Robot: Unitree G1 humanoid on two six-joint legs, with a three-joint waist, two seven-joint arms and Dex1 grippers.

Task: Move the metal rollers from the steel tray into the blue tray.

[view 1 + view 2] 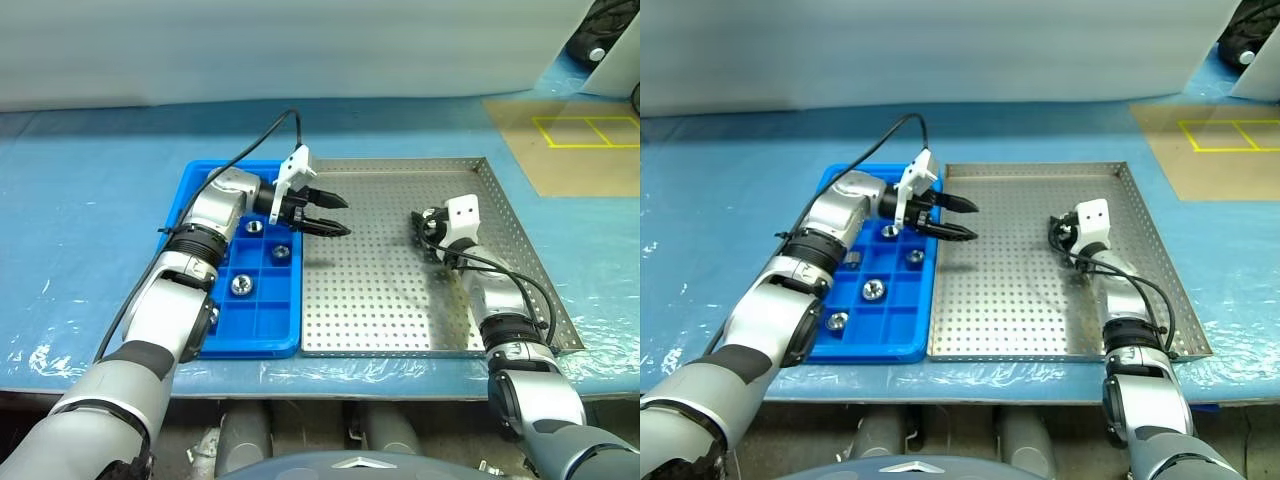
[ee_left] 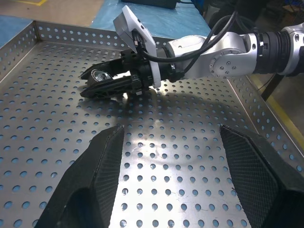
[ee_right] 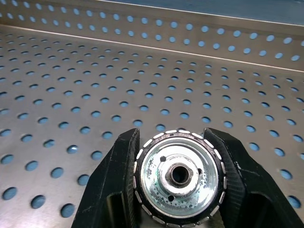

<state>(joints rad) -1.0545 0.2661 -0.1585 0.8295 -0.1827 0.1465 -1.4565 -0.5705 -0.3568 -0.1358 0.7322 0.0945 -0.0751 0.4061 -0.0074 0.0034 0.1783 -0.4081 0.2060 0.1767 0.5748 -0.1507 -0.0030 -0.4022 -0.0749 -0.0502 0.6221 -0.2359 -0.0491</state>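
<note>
The steel tray (image 1: 370,290) lies at centre right, with the blue tray (image 1: 245,348) against its left side. A metal roller (image 3: 179,175) with a hollow centre sits between the fingers of my right gripper (image 1: 425,232), low over the steel tray's right half; the gripper is shut on it. The same roller (image 2: 100,75) shows in the left wrist view. My left gripper (image 1: 340,217) hangs open and empty over the steel tray's left edge, pointing right. Several rollers (image 1: 872,290) sit in the blue tray's compartments.
Both trays rest on a table under a blue plastic sheet (image 1: 80,230). A brown board with yellow tape marks (image 1: 585,135) lies at the back right. A black cable (image 1: 260,140) arcs from my left wrist over the blue tray.
</note>
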